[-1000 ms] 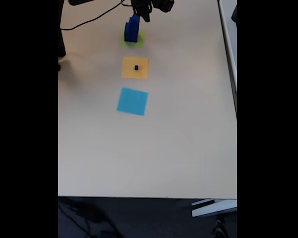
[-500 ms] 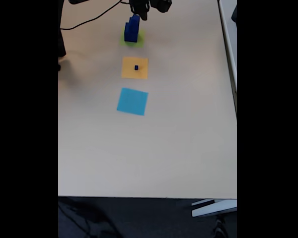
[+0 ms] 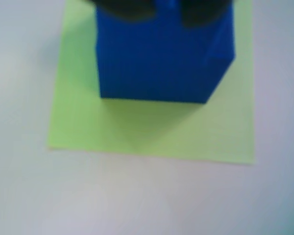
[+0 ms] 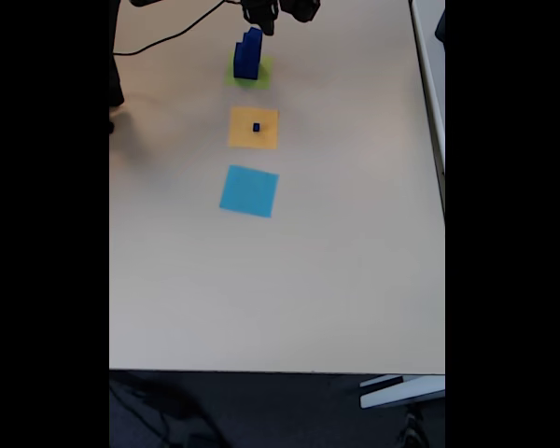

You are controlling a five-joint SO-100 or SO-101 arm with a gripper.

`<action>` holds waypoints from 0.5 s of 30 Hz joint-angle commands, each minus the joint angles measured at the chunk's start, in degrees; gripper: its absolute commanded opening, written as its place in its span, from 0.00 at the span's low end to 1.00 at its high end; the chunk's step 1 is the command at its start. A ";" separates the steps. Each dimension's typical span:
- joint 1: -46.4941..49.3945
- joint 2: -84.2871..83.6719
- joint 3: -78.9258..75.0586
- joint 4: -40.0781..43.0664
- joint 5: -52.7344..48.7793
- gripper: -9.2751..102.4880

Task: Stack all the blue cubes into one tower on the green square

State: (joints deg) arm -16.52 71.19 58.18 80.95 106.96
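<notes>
A tower of blue cubes (image 4: 247, 54) stands on the green square (image 4: 262, 77) at the far end of the table in the fixed view. A tiny blue cube (image 4: 257, 127) sits alone on the orange square (image 4: 243, 136). My gripper (image 4: 264, 26) hangs just above and behind the tower's top, holding nothing I can see. In the wrist view the tower's big bottom cube (image 3: 161, 58) rests on the green square (image 3: 152, 132). Two dark blurred fingertips of the gripper (image 3: 169, 7) show at the top edge with a narrow blue gap between them.
A flat light-blue square (image 4: 249, 190) lies nearer the camera with nothing on it. A black cable (image 4: 163, 39) runs across the far left of the table (image 4: 280, 299). The table's right edge meets a white rail (image 4: 429, 84).
The gripper has drawn slightly back toward the top edge, away from the tower. The tower and the tiny cube have not moved.
</notes>
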 commanded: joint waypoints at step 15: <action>-1.05 2.55 -0.70 1.23 3.52 0.08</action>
State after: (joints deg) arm -17.49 71.19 58.18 81.74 109.69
